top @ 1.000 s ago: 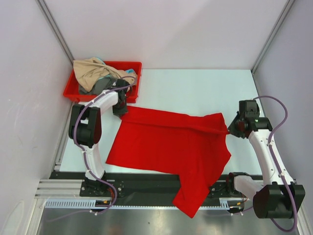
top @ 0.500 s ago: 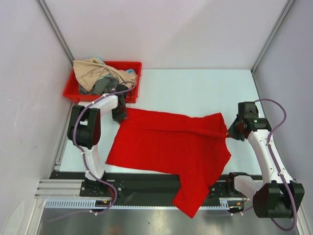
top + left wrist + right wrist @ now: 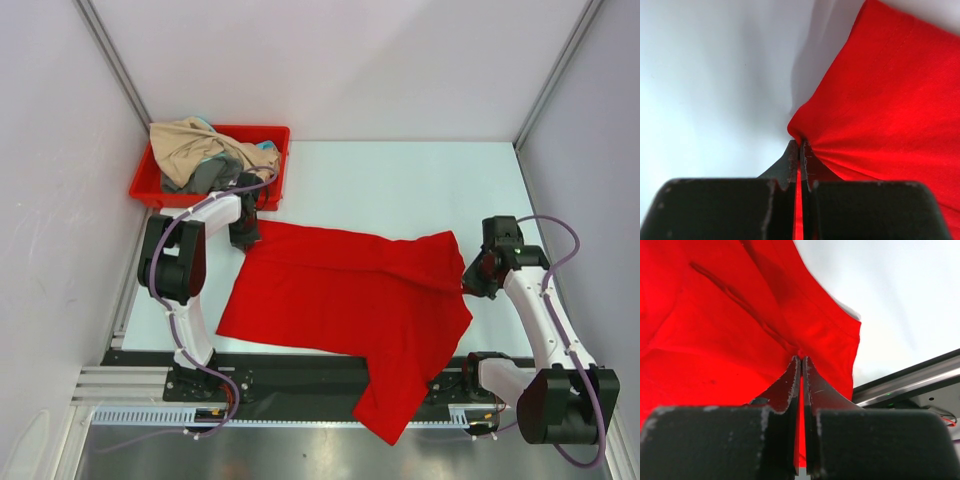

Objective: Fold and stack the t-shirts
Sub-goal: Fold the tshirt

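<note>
The red t-shirt lies spread across the table, one part hanging over the front edge. My left gripper is shut on its far left corner; the left wrist view shows the cloth pinched between the jaws. My right gripper is shut on the shirt's right edge; the right wrist view shows red cloth bunched at the jaw tips. The beige-tan shirt, a grey one and a bit of light blue one lie heaped in the red tray.
The red plastic tray stands at the far left, just behind my left gripper. A black rail runs along the table's front edge, under the hanging part of the shirt. White walls enclose the table on three sides.
My right gripper has moved toward the near side with the shirt's right edge. My left gripper has drawn its corner slightly nearer. The stretched far edge has slackened.
</note>
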`<state>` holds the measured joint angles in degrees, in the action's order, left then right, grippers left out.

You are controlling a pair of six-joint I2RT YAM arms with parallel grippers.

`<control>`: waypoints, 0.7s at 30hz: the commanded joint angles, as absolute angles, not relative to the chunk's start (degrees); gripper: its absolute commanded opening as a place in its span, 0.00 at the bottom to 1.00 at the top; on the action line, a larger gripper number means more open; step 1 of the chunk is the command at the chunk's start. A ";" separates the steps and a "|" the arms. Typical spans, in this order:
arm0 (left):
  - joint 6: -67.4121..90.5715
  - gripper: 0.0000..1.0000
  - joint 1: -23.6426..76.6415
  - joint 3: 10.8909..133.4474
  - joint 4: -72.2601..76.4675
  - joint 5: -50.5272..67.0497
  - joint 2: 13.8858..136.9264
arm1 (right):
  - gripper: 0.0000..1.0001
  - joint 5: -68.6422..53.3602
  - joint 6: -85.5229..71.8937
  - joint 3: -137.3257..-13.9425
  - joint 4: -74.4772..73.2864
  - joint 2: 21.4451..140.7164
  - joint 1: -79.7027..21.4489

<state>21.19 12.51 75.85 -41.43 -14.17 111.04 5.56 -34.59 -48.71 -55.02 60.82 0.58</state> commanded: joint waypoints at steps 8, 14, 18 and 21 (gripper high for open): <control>22.32 0.00 12.66 74.35 -40.34 -13.80 109.60 | 0.00 7.73 -36.56 -47.55 -55.55 61.35 1.05; 22.32 0.00 12.66 75.76 -40.78 -13.89 109.52 | 0.00 7.48 -36.56 -47.90 -55.02 61.87 1.58; 22.85 0.00 12.66 78.13 -41.04 -13.80 107.85 | 0.00 8.52 -35.60 -51.14 -53.62 62.84 2.20; 23.29 0.00 12.66 81.64 -41.57 -13.27 107.49 | 0.00 9.49 -34.20 -56.32 -52.30 66.00 3.42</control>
<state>21.69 12.51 76.93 -41.85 -13.93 110.83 6.85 -35.64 -50.68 -54.92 64.36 2.42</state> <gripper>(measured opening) 0.010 0.018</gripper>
